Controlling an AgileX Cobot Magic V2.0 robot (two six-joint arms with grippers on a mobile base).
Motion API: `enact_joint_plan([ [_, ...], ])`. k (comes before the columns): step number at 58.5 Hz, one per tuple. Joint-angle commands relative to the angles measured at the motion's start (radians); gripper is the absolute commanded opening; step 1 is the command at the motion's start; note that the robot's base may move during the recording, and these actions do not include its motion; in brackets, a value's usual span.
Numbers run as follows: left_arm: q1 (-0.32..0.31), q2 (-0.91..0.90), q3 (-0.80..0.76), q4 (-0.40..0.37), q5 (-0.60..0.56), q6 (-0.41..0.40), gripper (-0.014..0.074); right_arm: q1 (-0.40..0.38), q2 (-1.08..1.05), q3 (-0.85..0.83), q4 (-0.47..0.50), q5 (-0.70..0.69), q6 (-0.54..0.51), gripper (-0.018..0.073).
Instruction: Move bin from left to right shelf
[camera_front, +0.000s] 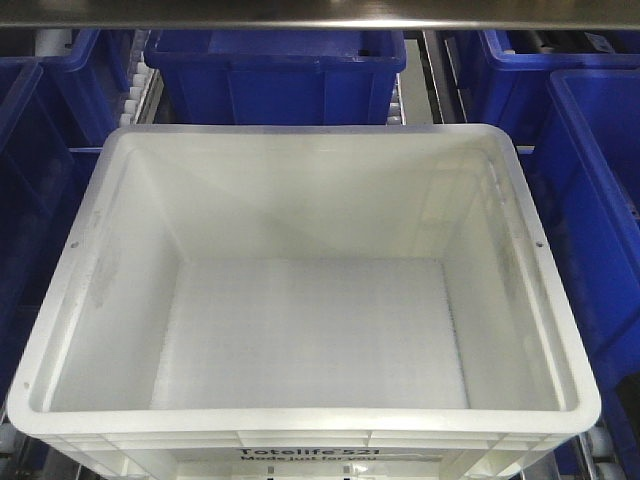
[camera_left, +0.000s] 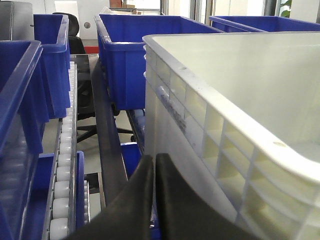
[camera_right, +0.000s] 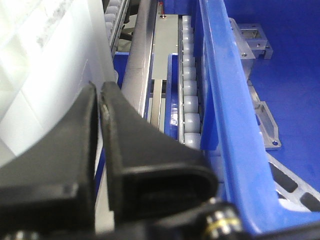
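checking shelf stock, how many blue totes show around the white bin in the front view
5, and more may be hidden past the frame edges. One sits behind the white bin at top centre, one at top left, one at top right, one along the left edge, one along the right edge.

You see dark blue totes (camera_front: 275, 70) on every side: one straight behind, others at the far left (camera_front: 40, 110) and right (camera_front: 600, 190). Along the lanes run white roller tracks (camera_left: 62, 165), with a grey metal rail (camera_left: 107, 150) between them. A steel shelf beam (camera_front: 300, 12) crosses the top. Far back stands a black office chair (camera_left: 75, 35).
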Motion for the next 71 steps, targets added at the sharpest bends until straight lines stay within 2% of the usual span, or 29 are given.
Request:
enact_joint_plan([
  [1, -0.006, -0.016, 0.02, -0.004, -0.072, -0.008, -0.0006, 0.003, -0.01, 0.019, -0.006, -0.076, 0.0, -0.0008],
  [71, -0.006, -0.016, 0.02, -0.004, -0.072, -0.008, -0.0006, 0.003, -0.01, 0.019, -0.006, -0.076, 0.0, -0.0008],
])
